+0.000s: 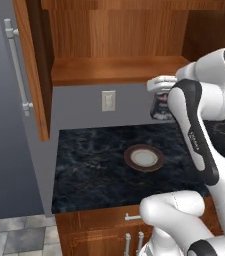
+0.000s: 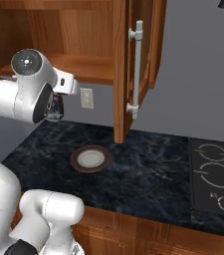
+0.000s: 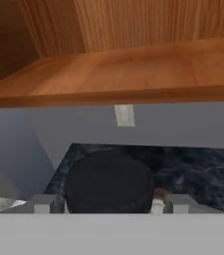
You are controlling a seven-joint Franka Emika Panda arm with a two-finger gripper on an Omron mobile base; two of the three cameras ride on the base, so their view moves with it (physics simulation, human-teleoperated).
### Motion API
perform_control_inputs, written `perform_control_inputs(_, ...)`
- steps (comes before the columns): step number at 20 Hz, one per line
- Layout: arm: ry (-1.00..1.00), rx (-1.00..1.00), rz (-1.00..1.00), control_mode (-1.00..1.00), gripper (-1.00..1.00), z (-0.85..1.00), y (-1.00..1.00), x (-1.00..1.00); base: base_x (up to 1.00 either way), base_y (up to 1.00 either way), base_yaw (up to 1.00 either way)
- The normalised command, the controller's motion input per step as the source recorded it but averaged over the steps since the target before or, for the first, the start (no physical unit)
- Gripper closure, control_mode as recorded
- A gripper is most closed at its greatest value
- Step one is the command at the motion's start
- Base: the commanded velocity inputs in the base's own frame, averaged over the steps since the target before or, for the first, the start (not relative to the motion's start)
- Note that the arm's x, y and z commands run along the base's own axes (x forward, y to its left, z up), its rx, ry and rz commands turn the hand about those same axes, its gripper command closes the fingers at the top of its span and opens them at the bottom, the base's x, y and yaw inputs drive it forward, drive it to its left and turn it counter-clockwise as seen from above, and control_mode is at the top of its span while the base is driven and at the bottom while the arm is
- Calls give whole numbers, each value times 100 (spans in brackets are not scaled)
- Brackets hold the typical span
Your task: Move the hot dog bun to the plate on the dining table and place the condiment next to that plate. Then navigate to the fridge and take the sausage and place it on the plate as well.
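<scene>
My gripper (image 1: pixel 160 99) is shut on the condiment (image 1: pixel 160 107), a small glassy grey jar with a dark cap. It holds the jar up in the air toward my side of the black marbled counter (image 1: pixel 94 165), out in front of the open cabinet's wooden shelf (image 1: pixel 114 70). From the right base view the condiment (image 2: pixel 55 109) hangs below the gripper (image 2: pixel 56 102), partly hidden by my arm. Seen from the hand, the jar's dark round cap (image 3: pixel 108 184) sits between the two fingertips (image 3: pixel 41 203), with the gripper (image 3: pixel 108 201) around it.
A small dark brown dish (image 1: pixel 144 158) with a pale centre lies mid-counter, also visible as the dish (image 2: pixel 90 159). An open wooden cabinet door (image 2: pixel 133 64) with a bar handle juts out over the counter. A cooktop (image 2: pixel 215 174) lies at the right. A wall outlet (image 1: pixel 108 100) marks the backsplash.
</scene>
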Motion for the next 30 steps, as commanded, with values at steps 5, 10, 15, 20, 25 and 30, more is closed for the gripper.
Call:
perform_control_inputs(5, 7, 0, 0, 100, 100, -44, 0, -10, -34, 0, 1)
perform_control_inputs(10, 0, 0, 0, 100, 100, 0, 0, 0, -100, 29, 15)
perform_control_inputs(15, 0, 0, 0, 100, 100, 0, 0, 0, -68, -8, -48)
perform_control_inputs(20, 0, 0, 0, 100, 100, 0, 0, 0, 0, -21, -95)
perform_control_inputs(25, 0, 0, 0, 100, 100, 0, 0, 0, 0, -43, -88)
perform_control_inputs(30, 0, 0, 0, 100, 100, 0, 0, 0, 6, -73, -83)
